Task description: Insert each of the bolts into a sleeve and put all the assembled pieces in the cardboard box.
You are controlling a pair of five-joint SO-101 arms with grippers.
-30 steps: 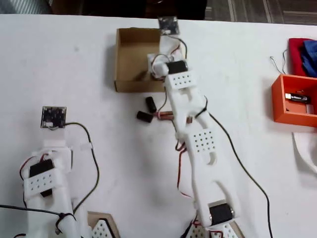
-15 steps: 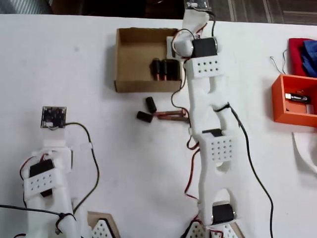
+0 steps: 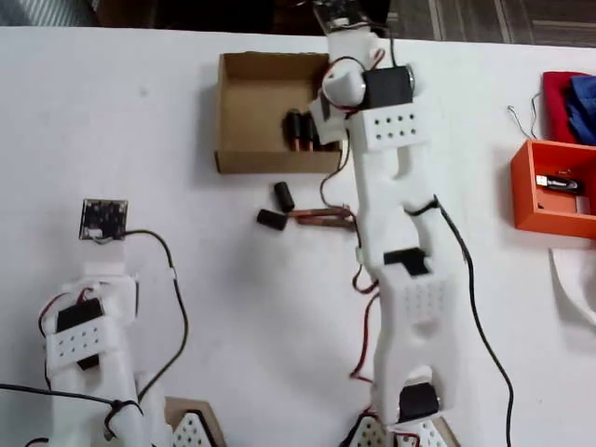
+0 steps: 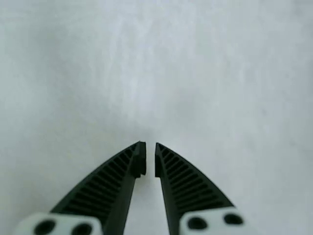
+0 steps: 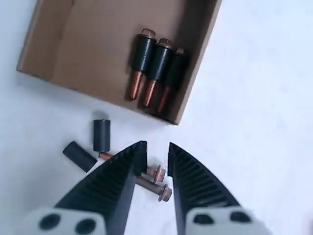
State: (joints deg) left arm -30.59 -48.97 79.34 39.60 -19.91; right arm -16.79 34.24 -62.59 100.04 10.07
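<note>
Three boxed, two pairs waiting.
From above: assembled pieces [image 3: 300, 130] lie finished in the cardboard box [image 3: 244, 102]. My left claw [image 4: 147, 146] idles nearly closed, empty. My right claw [image 5: 156, 146], slightly parted, empty, hangs over the loose bolts [image 5: 164, 192] and sleeves [image 5: 101, 135], unpaired.

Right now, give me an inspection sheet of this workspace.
Surface: white table.
Job's things: three bolt-in-sleeve pieces side by side in the cardboard box; two loose sleeves and two loose bolts on the table beside it.
Clutter: orange box holding a small black item; red and blue cloth behind it.
Grippers: left gripper nearly closed, empty, over the table; right gripper slightly open, empty, near the cardboard box.
Cables: black cable along the right arm; another by the left arm.
Surroundings: dark floor beyond the table's far edge.
</note>
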